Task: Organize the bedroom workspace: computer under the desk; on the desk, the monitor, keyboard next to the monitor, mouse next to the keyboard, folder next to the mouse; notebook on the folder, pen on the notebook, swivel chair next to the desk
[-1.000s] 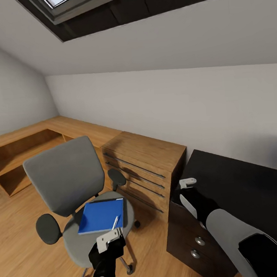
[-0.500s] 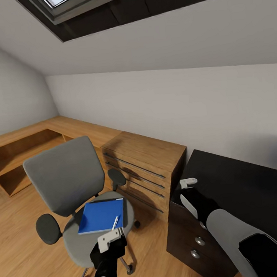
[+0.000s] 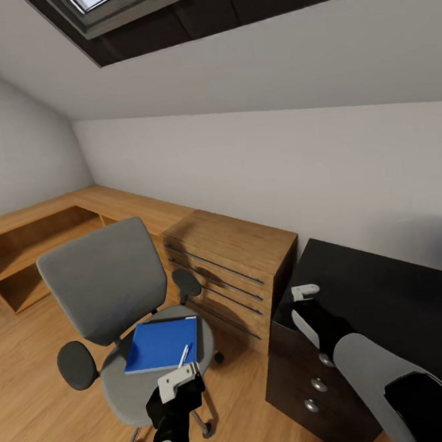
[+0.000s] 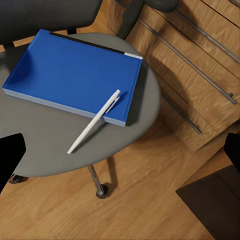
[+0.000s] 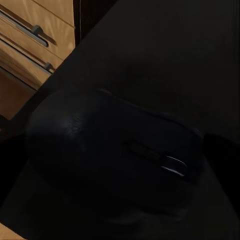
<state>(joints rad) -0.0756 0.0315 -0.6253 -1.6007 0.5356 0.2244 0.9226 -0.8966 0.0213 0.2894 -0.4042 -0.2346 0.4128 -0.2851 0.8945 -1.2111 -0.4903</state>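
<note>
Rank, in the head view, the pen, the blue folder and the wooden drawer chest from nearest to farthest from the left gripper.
From the left gripper, low in the head view:
1. The pen, on the chair seat, lying partly over the folder's near corner.
2. The blue folder, on the seat just behind.
3. The wooden drawer chest, beyond the chair, against the wall.

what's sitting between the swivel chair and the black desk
In the head view, a light wooden drawer chest stands between the swivel chair and the black desk, beside the desk's drawer unit.
</note>
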